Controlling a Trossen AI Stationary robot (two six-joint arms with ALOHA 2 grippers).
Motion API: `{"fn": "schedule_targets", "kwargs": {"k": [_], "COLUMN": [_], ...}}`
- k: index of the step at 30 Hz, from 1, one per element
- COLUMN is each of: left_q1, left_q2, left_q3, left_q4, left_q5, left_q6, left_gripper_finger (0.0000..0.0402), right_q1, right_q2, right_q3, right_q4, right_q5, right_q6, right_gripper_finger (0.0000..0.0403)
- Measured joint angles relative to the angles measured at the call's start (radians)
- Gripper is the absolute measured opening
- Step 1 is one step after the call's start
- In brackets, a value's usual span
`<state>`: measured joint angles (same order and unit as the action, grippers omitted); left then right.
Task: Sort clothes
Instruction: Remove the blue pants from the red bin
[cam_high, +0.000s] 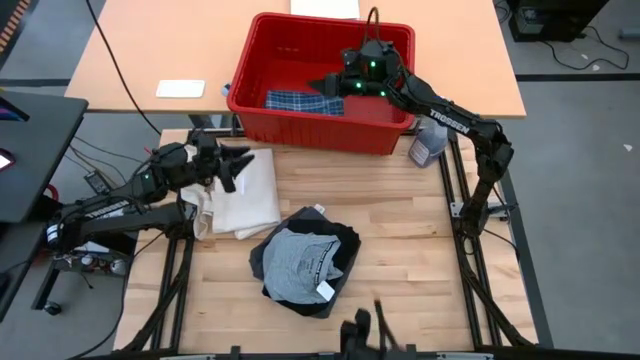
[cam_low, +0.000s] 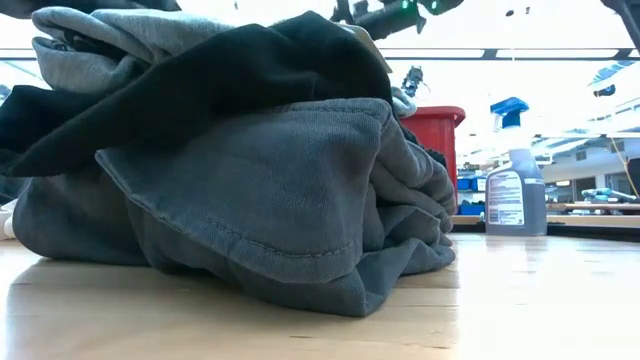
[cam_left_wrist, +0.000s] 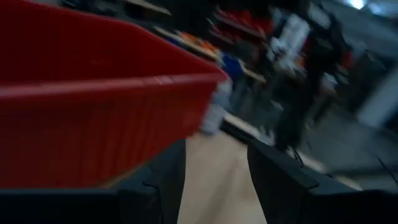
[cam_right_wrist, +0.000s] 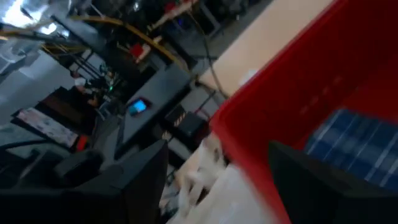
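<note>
Sorting stood part-way: the plaid piece (cam_high: 305, 102) lay inside the red bin (cam_high: 300, 128), just beside and below the right gripper (cam_high: 352, 84), which hung over the bin's interior with its fingers apart and nothing between them. No other cloth could be seen in the bin. The rest of the clothes, the charcoal shorts (cam_high: 300, 265) heaped with darker cloth around them, sat on the table well apart from both grippers, toward the front edge. The left gripper (cam_high: 235, 165) hovered over the cream tote bag (cam_high: 245, 195), fingers parted and empty, pointing past the front of the bin.

The step in hand looked like the right arm clearing the bin to fetch the next garment. Done well, it would lift straight up past the bin wall before swinging, so a finger did not drag the plaid piece back out. For the heap, a pinch on a thick fold of the shorts near the top would likely bring one garment alone; a low grab risked taking the whole pile. The spray bottle (cam_high: 428, 148) stood just beyond the bin's corner, under the right arm's path.
</note>
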<state>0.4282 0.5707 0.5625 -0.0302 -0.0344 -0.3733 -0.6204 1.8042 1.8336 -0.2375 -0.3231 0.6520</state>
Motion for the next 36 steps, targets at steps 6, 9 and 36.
{"fn": "schedule_targets", "kwargs": {"k": [6, 9, 36], "left_q1": [0.056, 0.078, 0.153], "left_q2": [0.129, 0.207, 0.592], "left_q3": [0.0, 0.006, 0.388], "left_q4": [0.125, 0.181, 0.052], "left_q5": [-0.021, -0.02, -0.013], "left_q6": [-0.083, -0.124, -0.105], "left_gripper_finger": [0.0176, 0.0176, 0.0176], "right_q1": [-0.108, -0.145, -0.252], "right_q2": [0.111, 0.149, 0.158], "right_q3": [-0.001, -0.001, -0.001], "right_q4": [0.135, 0.211, 0.176], "right_q5": [-0.19, -0.237, -0.185], "right_q6": [0.028, 0.03, -0.239], "right_gripper_finger": [0.0281, 0.0281, 0.0272]}}
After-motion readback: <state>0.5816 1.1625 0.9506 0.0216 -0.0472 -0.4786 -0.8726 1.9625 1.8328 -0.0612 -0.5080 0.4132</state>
